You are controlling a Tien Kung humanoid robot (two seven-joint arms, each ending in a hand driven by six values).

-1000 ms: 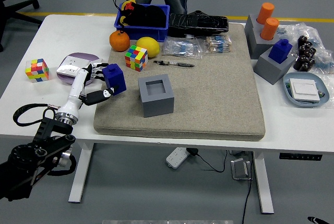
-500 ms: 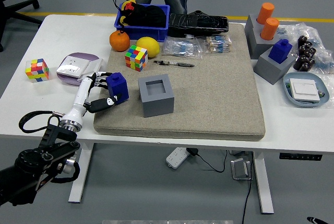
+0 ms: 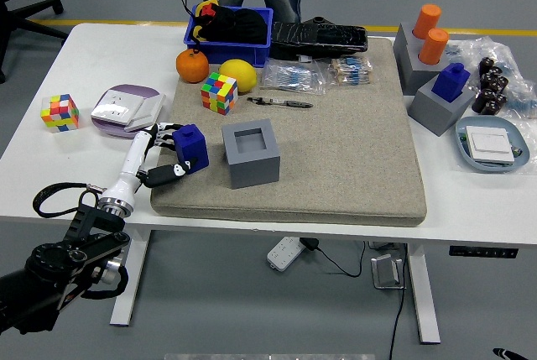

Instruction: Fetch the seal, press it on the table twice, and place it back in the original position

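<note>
seal held low, risk of a skewed press

the left hand (image 3: 165,155) had its fingers clamped on the blue seal (image 3: 190,147), which sat on the grey mat (image 3: 352,150) just left of the empty grey holder (image 3: 250,154). a loose side grip could have tipped it or knocked the holder.

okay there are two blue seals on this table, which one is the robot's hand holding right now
The blue seal on the mat's left side, gripped by the left hand beside the empty grey holder. The other blue seal sits untouched in its grey holder at far right.

No text, label, brand, number or sign can be read on anything here, near the hand or elsewhere
</note>
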